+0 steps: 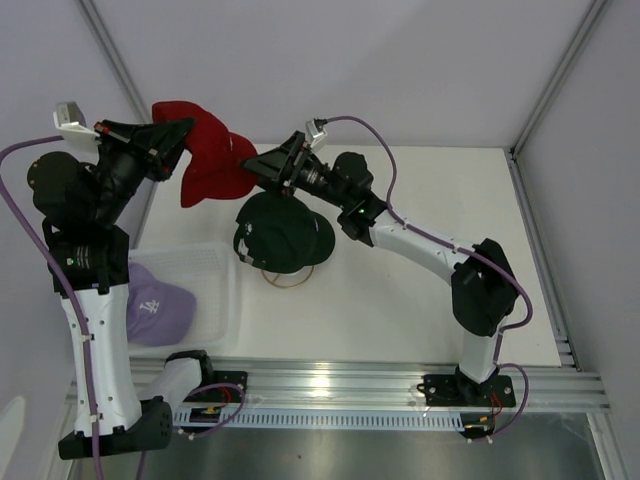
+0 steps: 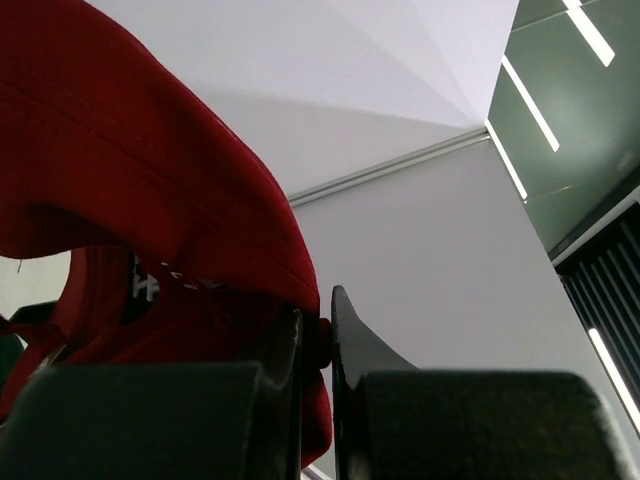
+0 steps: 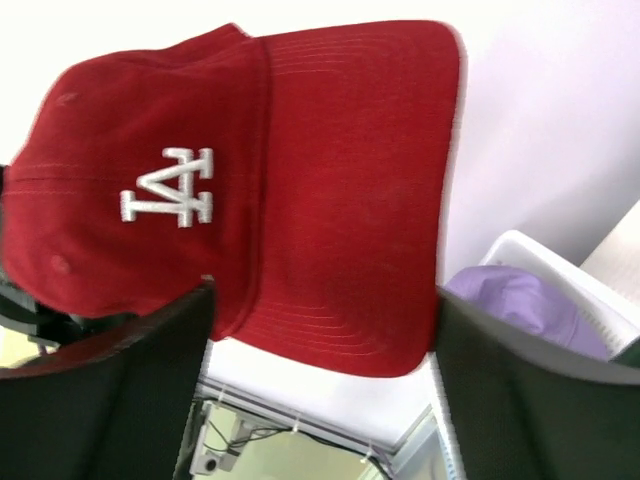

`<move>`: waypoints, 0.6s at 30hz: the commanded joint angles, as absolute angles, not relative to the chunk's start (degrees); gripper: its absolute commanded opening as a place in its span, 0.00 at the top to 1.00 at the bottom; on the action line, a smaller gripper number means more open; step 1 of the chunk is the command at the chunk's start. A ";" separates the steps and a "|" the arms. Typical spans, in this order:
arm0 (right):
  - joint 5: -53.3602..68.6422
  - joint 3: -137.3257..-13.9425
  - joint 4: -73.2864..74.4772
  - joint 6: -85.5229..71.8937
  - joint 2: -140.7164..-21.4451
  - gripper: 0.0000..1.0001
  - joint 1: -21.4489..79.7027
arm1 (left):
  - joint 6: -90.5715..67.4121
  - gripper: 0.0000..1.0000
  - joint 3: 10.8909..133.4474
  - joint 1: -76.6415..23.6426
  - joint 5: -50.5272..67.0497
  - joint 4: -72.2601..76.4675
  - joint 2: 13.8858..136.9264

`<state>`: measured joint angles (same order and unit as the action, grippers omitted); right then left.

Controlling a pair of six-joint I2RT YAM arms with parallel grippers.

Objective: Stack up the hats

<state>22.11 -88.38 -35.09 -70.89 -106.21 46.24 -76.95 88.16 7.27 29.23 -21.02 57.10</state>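
1 red hat (image 1: 210, 155) pinched in the left gripper (image 1: 188, 127), raised behind and left of 1 dark green hat (image 1: 285, 232), right gripper (image 1: 248, 163) spread around its brim, 1 lavender hat (image 1: 155, 305) front-left of the dark green hat

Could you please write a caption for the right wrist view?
Red fabric baseball cap with white logo facing the open right gripper; lavender fabric cap behind in a white basket.

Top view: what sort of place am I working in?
Probably a lab test cell, not a home or shop: plain pale walls on metal framing, a white table, and an aluminium mounting rail.
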 commanded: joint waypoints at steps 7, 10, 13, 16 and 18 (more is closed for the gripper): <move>22.06 -90.53 -37.88 -69.00 -104.86 0.92 46.06 | -74.53 0.99 87.71 6.59 31.99 -23.64 57.30; 22.06 -89.30 -37.70 -67.07 -103.10 1.00 45.44 | -71.81 0.99 88.15 6.68 30.68 -26.27 57.57; 22.06 -87.02 -37.71 -64.34 -100.38 1.00 44.65 | -67.60 0.99 88.33 7.64 27.95 -29.79 58.01; 21.01 -84.47 -34.90 -61.71 -96.69 1.00 43.25 | -62.42 0.88 90.08 10.79 28.12 -33.48 59.49; 20.92 -82.54 -33.76 -60.91 -94.06 1.00 41.41 | -57.60 0.67 93.84 13.34 28.65 -37.41 61.16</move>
